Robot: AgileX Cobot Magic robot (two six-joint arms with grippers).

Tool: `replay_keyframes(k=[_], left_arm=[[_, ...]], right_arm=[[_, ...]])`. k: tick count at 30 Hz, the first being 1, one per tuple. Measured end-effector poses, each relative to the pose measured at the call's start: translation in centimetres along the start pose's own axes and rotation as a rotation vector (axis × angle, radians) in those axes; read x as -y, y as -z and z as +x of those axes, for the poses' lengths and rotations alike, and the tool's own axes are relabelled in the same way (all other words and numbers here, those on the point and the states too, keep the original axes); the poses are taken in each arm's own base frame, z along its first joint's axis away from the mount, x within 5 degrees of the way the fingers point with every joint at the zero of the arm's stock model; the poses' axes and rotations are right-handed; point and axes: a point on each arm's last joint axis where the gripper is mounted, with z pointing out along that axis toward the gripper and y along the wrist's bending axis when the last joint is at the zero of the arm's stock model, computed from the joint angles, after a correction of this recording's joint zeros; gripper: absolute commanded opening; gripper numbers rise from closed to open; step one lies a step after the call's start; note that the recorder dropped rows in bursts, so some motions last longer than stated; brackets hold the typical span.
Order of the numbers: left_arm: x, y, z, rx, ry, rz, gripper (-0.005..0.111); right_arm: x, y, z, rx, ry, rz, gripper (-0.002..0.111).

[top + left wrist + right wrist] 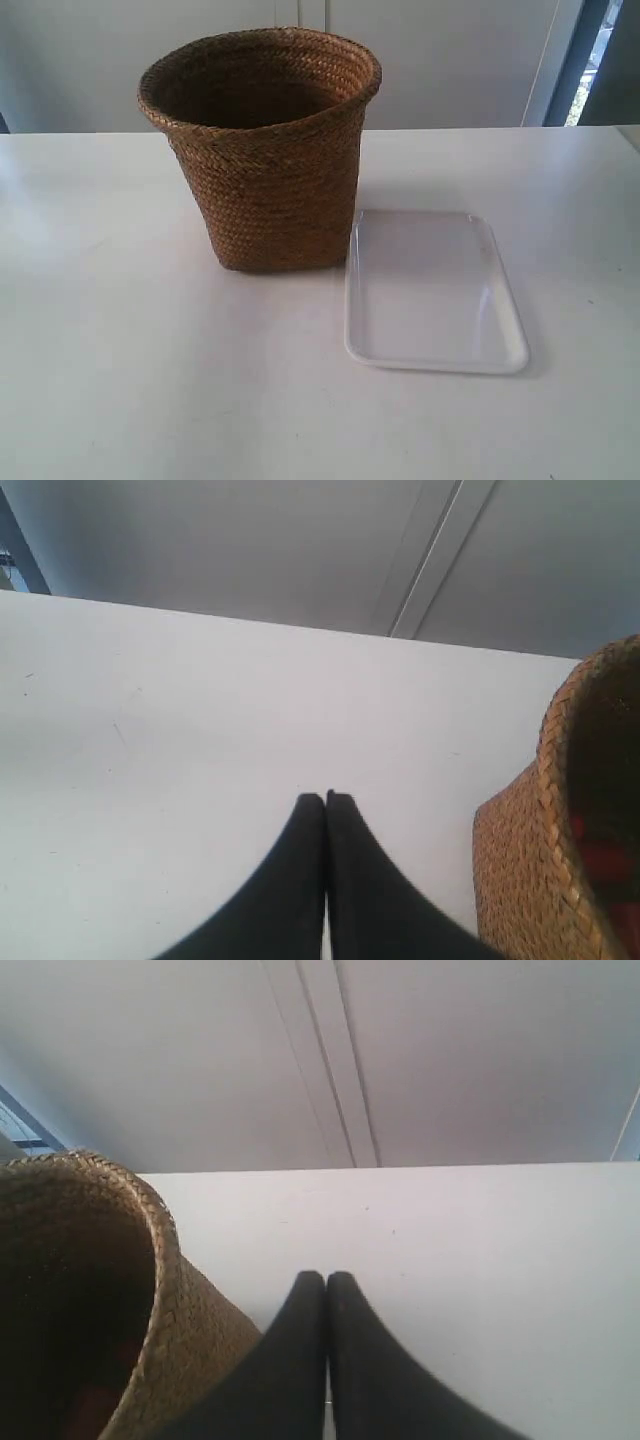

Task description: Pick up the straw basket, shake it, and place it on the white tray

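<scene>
- The straw basket (265, 170) stands upright on the white table (120, 350), upper left of centre, its long axis vertical and its wide mouth up. The inside is dark, and a red patch (600, 865) in it is too blurred to identify.
- The white tray (430, 290) lies flat at lower right, just beside the basket's base, its long axis running far to near and its glossy floor on show.
- The left gripper (325, 800) has its fingers pressed together, gripping nothing.
- The right gripper (326, 1278) is likewise closed on nothing.

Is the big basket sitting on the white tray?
No, the straw basket stands on the table beside the white tray, which has nothing on it.
</scene>
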Motion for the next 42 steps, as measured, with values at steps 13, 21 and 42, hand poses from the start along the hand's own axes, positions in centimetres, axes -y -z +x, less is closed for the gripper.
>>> replay_keyframes(k=[13,21,42], left_arm=[[2.0,-4.8,-2.7,-0.033,0.037,0.244,0.006],[1.9,-6.5,-2.3,-0.135,-0.021,0.253,0.047],[5.3,-10.2,0.1,-0.245,-0.127,0.324,0.050]], right_arm=[[0.5,-4.7,-2.3,-0.141,0.040,-0.008,0.029],[0.4,-4.6,-1.9,-0.210,0.037,-0.020,0.052],[-1.0,-7.7,-0.4,-0.276,-0.030,-0.172,0.077]])
